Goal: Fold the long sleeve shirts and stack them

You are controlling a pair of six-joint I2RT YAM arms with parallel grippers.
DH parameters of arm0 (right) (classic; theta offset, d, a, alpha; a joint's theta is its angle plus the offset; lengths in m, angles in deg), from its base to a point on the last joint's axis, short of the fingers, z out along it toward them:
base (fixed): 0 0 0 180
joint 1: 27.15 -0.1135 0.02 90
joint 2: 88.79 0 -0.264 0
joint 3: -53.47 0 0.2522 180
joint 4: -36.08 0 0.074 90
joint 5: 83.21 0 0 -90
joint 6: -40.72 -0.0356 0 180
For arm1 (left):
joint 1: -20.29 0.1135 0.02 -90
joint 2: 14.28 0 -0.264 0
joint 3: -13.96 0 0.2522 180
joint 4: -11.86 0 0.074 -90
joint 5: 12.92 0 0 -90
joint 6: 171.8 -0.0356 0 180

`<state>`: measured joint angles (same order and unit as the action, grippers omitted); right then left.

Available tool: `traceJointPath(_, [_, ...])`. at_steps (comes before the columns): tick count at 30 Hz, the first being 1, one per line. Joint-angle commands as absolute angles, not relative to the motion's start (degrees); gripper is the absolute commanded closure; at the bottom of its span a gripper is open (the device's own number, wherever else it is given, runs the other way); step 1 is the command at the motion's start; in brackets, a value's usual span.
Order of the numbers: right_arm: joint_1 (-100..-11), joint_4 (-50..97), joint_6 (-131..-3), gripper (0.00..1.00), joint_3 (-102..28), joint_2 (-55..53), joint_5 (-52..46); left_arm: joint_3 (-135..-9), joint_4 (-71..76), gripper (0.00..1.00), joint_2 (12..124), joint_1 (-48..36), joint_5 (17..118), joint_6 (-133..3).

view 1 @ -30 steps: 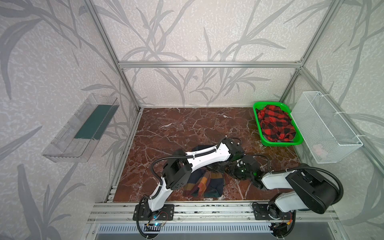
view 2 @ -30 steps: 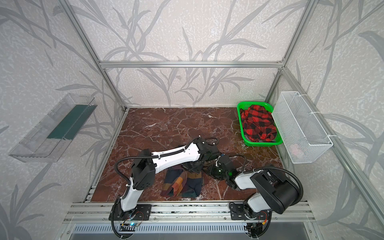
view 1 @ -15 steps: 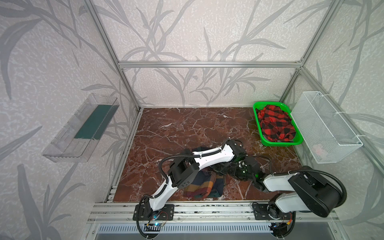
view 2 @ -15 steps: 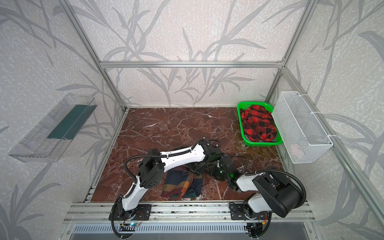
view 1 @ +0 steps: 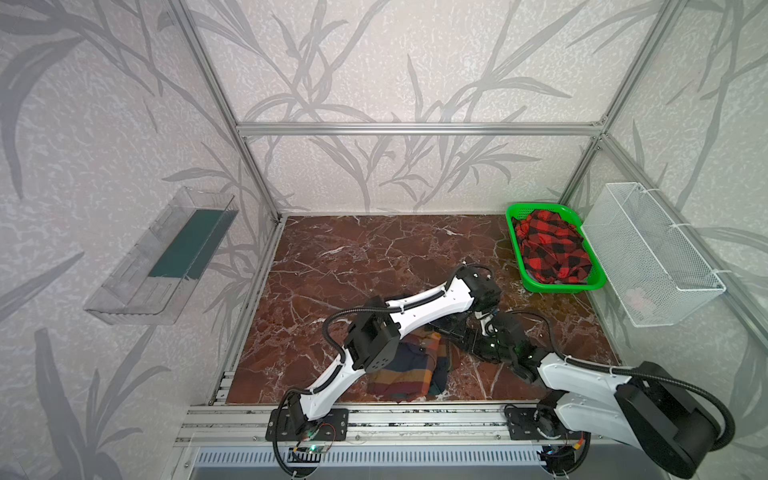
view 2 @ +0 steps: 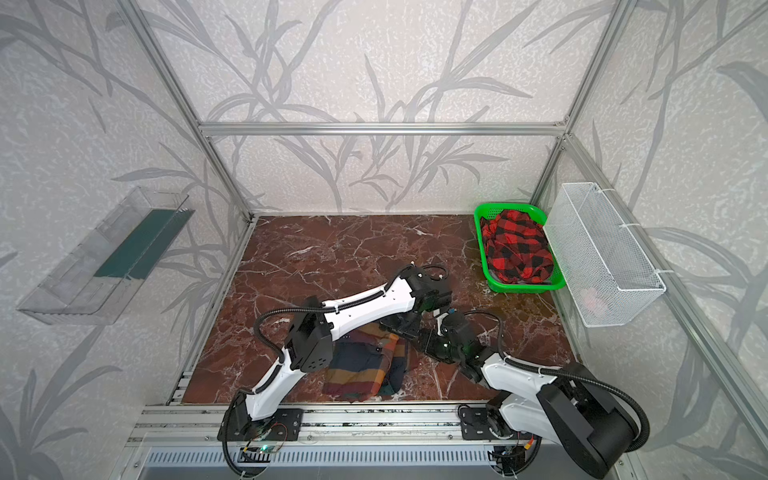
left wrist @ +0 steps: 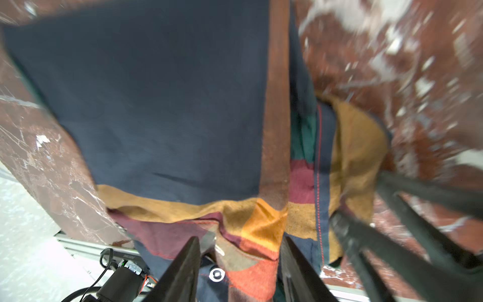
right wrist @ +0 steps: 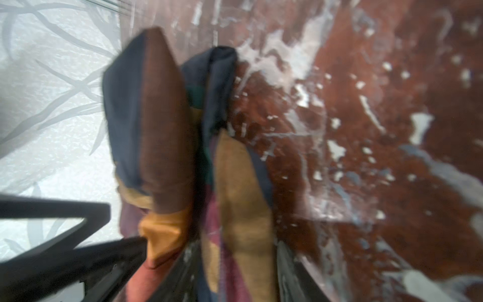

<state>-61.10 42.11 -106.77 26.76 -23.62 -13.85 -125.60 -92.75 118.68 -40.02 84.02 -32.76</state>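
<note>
1. The blocked shirt is seen on the tabletop near its front edge. It is gathered into a rough rectangle and partly covered by the left arm. It is placed the same way in both top views.
2. The checked shirt is seen bundled, not folded, inside the green basket at the tabletop's back right corner. It is well apart from the blocked shirt.
3. Both arms are reached in to the blocked shirt's edge on the right of the top views. The right arm is stretched in low from the front right.
4. In the left wrist view, the left tool is shown with its jaws standing apart. Navy and orange cloth and a white button are seen between and below them, and nothing is pinched.
5. The right wrist view is blurred. The jaws of the right tool seem to be parted, with a fold of the blocked shirt between them. Whether that fold is gripped cannot be told.
6. A wire basket is hung on the right wall, and a clear tray is fixed to the left wall. Both are held above the tabletop.
</note>
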Motion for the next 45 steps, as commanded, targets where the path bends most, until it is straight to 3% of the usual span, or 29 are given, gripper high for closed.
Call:
traceJointPath(1, [-61.1,35.6,-102.6,0.43,23.7,-28.4,-11.1,-128.5,-97.4,0.48,115.6,-37.6,87.6,-31.4])
traceJointPath(6, [-60.5,33.6,-99.0,0.32,18.8,-28.3,-11.7,-128.8,-96.0,0.47,111.4,-33.4,90.0,-33.5])
traceJointPath(11, [-58.2,35.2,-97.7,0.29,14.2,-22.5,-16.4,-126.4,-93.8,0.44,105.4,-29.5,93.0,-37.5])
traceJointPath(19, [-58.0,38.7,-95.4,0.33,7.3,-9.1,-20.3,-97.7,-76.0,0.41,86.7,-24.5,88.8,-41.1])
traceJointPath(25, [-58.0,39.1,-94.6,0.48,4.0,-1.1,-21.6,-82.1,-67.1,0.41,77.1,-23.9,86.9,-42.6])
traceJointPath(29, [-58.4,39.7,-93.1,0.72,2.4,-2.0,-20.2,-74.4,-61.6,0.41,72.2,-23.7,85.8,-43.0])
traceJointPath(35, [-59.1,36.9,-90.2,0.95,-1.7,-2.4,-19.3,-67.5,-57.1,0.41,69.2,-23.7,85.3,-43.0])
traceJointPath(39, [-59.2,37.4,-90.0,1.00,-4.3,-0.5,-20.6,-64.9,-54.8,0.41,69.5,-23.8,82.9,-42.5])
traceJointPath(45, [-59.3,37.7,-89.1,1.00,-8.7,6.6,-21.6,-62.1,-52.1,0.41,69.2,-24.2,80.0,-40.9])
